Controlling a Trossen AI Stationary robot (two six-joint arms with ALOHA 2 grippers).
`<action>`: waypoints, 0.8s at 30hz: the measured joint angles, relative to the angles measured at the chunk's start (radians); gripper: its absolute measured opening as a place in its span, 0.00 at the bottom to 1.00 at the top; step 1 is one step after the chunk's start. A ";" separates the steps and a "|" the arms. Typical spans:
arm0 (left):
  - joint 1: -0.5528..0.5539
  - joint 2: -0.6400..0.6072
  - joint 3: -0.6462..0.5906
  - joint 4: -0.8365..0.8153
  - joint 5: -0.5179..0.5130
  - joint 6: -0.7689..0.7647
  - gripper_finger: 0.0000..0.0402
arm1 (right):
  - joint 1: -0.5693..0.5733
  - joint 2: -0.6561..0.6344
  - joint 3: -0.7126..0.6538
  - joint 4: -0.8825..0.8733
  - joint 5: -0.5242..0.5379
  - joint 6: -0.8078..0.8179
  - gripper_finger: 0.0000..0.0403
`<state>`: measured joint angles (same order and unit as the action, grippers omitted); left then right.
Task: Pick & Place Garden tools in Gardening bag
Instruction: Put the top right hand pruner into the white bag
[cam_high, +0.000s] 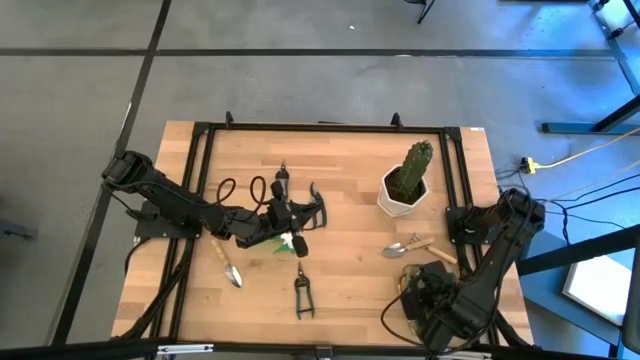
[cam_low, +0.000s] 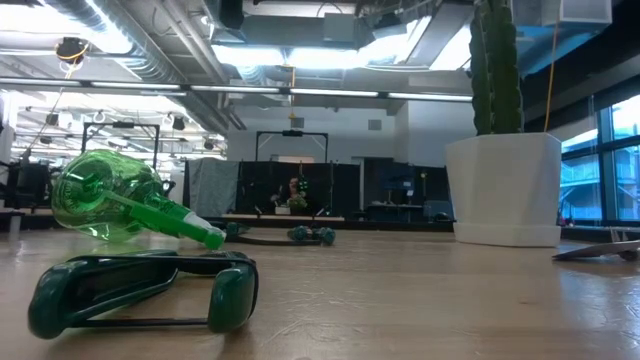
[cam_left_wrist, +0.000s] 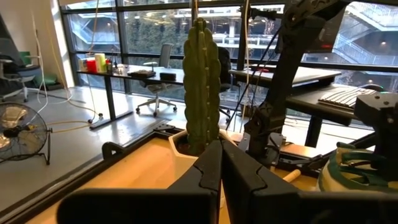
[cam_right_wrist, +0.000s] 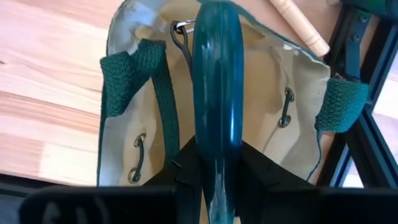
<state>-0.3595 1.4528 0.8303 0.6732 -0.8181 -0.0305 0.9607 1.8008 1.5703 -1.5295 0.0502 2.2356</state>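
Note:
My right gripper (cam_high: 430, 295) hangs near the table's front right corner, pointing down over the open olive-khaki gardening bag (cam_right_wrist: 149, 99), shut on pruning shears (cam_right_wrist: 214, 74) with a dark green handle. My left gripper (cam_left_wrist: 219, 149) is shut on nothing. It stays level above the table's middle (cam_high: 288, 215), facing the cactus. Below it the green spray bottle (cam_low: 110, 205) lies on its side. Other shears (cam_high: 303, 295) lie flat toward the front. One trowel (cam_high: 228, 265) lies at the left, another (cam_high: 410, 245) beside the bag. My right gripper pinches the shears' dark green handle (cam_right_wrist: 216, 143) between its two fingers, one on each side. The fingers come from above, pointing down. The shears hang below them, clear of the table, with their lower end over the bag's open mouth (cam_right_wrist: 249, 68).
The cactus in its white pot (cam_high: 405, 185) stands at the back right, close behind the bag. A black frame rail (cam_high: 460, 190) runs along the table's right edge next to the bag. Bare wood lies between the middle shears and the bag.

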 joint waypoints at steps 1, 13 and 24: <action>0.000 0.000 0.000 -0.001 0.000 0.000 0.00 | 0.000 0.002 0.000 0.001 -0.003 -0.001 0.15; 0.000 0.000 0.000 0.000 -0.001 0.000 0.00 | 0.002 0.003 -0.061 0.064 -0.048 0.004 0.15; 0.000 0.000 0.000 0.000 -0.001 0.000 0.02 | 0.002 0.005 -0.115 0.124 -0.080 0.000 0.15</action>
<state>-0.3595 1.4528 0.8303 0.6731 -0.8192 -0.0307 0.9627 1.8053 1.4551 -1.4055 -0.0303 2.2353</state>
